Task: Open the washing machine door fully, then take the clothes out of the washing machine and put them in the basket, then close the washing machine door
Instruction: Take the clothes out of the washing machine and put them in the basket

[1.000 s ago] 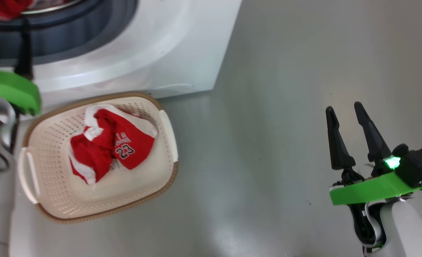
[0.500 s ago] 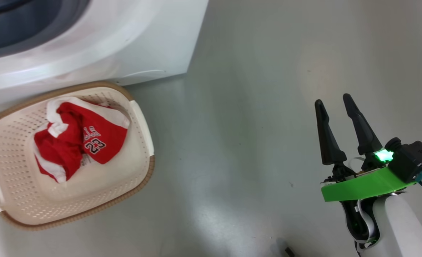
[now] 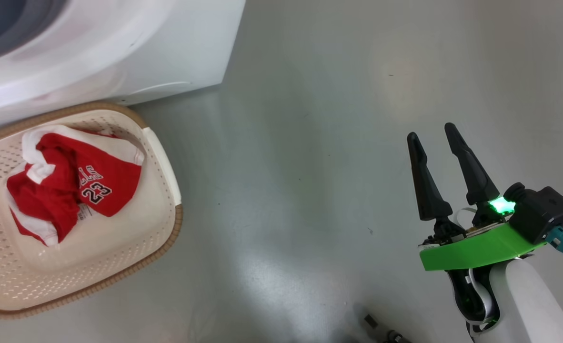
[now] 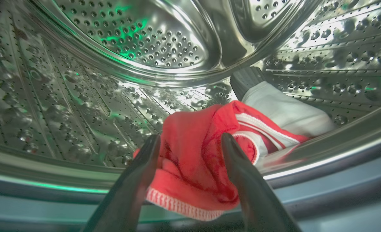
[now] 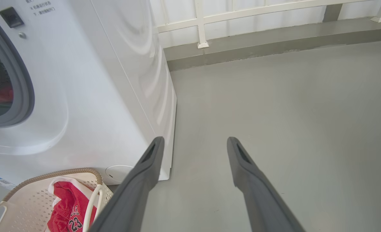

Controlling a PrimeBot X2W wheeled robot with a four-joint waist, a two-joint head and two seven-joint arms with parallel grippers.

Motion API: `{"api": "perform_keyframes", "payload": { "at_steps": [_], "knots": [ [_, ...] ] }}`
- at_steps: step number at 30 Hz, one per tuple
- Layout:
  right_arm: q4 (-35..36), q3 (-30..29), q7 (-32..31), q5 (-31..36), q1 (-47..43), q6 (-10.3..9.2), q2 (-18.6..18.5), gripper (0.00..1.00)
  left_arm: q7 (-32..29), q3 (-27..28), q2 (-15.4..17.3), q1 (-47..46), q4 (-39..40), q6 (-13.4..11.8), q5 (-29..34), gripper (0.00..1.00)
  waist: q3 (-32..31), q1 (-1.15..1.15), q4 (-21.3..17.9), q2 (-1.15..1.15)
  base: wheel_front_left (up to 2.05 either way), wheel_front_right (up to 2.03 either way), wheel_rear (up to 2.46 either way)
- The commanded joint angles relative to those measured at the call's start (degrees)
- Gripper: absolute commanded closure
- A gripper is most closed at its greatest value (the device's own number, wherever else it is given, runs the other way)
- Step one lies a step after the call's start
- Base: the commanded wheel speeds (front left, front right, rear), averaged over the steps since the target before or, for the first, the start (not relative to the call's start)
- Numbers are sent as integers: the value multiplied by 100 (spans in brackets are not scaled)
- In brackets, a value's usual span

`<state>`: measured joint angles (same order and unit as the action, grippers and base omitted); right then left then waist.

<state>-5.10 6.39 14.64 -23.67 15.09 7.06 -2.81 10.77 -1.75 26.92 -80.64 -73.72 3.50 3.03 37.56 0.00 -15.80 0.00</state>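
The left pincer (image 4: 190, 138) stood wide open inside the steel drum (image 4: 151, 38) of the washing machine (image 3: 134, 52). Its two dark fingers were set either side of a crumpled red garment (image 4: 193, 183) with a white stitched hem. The jaws were apart and not closed on the cloth, and whether the fingers touched it could not be told. That red garment lay at the drum's front lip, spilling over it toward the camera, and a white garment (image 4: 284, 109) lay just behind it against the drum wall, touching it. Green light glinted on the perforated steel. In the head view the right pincer (image 3: 431, 132) hung open and empty over the bare grey floor (image 3: 310, 143), well apart from the machine, fingers pointing up the picture, with a green light glowing at its base. The basket (image 3: 179, 224) sat on the floor just in front of the white machine, at the lower left of the head view. It held a bunched red jersey (image 3: 95, 181) with white trim, its number 23 facing up. In the right wrist view the machine's front showed its round opening edged by a grey rubber ring (image 5: 23, 83), with red cloth dimly seen inside. A low white railing (image 5: 200, 22) ran along the far edge of the floor.
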Motion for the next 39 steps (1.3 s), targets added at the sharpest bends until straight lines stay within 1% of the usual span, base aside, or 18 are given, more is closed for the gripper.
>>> {"api": "perform_keyframes", "payload": {
  "at_steps": [1,5,12,14,15,16,17,18,24,29,31,36,39],
  "knots": [
    [153,128,36,-23,-2,43,-7,0,-72,22,355,-65,77,1,0,0,51,0,-46,0,0,0,0],
    [175,160,36,-43,5,43,-7,0,-335,-24,415,-74,31,49,-21,0,95,0,-88,0,0,0,0],
    [189,175,36,-80,24,43,-7,0,-509,-109,467,-93,5,80,-36,0,130,0,-107,0,0,0,0],
    [191,174,36,-87,28,43,-7,0,-546,-152,467,-93,0,91,-30,29,134,0,-104,0,0,0,0],
    [191,174,36,-91,32,43,-7,0,-560,-166,467,-97,-2,95,-33,54,137,0,-102,0,0,0,0],
    [190,172,36,-93,36,43,-7,0,-572,-180,462,-99,-4,99,-37,76,137,0,-98,0,0,0,0],
    [190,170,36,-96,42,43,-7,0,-569,-191,457,-105,-5,102,-45,85,140,0,-95,0,0,0,0],
    [190,170,36,-100,49,43,-7,0,-558,-213,453,-109,-6,109,-42,100,140,0,-95,0,0,0,0],
    [183,157,36,-109,77,43,-7,0,-440,-306,438,-141,-11,130,-59,100,122,0,-82,0,0,0,0],
    [162,123,36,-101,81,43,-7,0,-155,-360,365,-152,-13,152,-106,100,69,0,-27,0,0,0,0],
    [148,98,36,-90,79,43,-7,0,-34,-345,294,-131,-13,162,-168,100,12,0,19,0,0,0,0],
    [86,44,36,-54,72,43,-7,0,258,-84,60,6,-4,192,-555,100,-167,0,156,0,0,0,0],
    [57,-4,36,-14,52,43,-7,0,386,60,-113,184,139,226,-777,100,-281,0,286,0,0,0,0]
  ]
}}
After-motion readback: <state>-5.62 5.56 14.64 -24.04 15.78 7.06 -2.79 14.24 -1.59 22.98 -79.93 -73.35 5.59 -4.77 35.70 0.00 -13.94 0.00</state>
